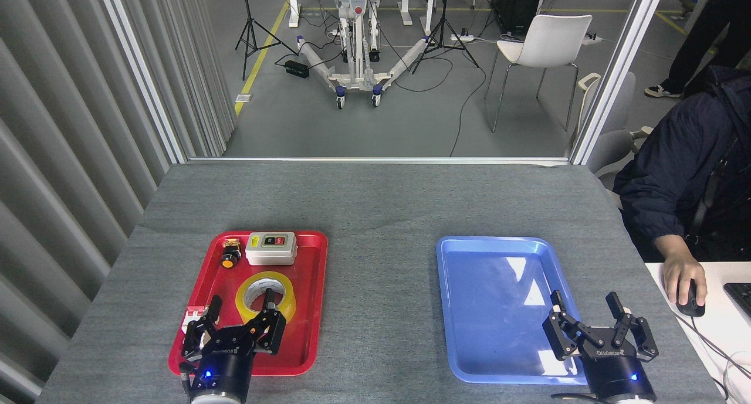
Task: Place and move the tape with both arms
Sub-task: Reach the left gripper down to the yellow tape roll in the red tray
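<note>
Two claws, one tape (265, 296), two trays.

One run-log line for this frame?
tape flat in red tray | left hand open at tape | right hand open, empty | blue tray empty

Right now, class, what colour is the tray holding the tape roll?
Red. The tray under the tape shows best in the head view.
</note>
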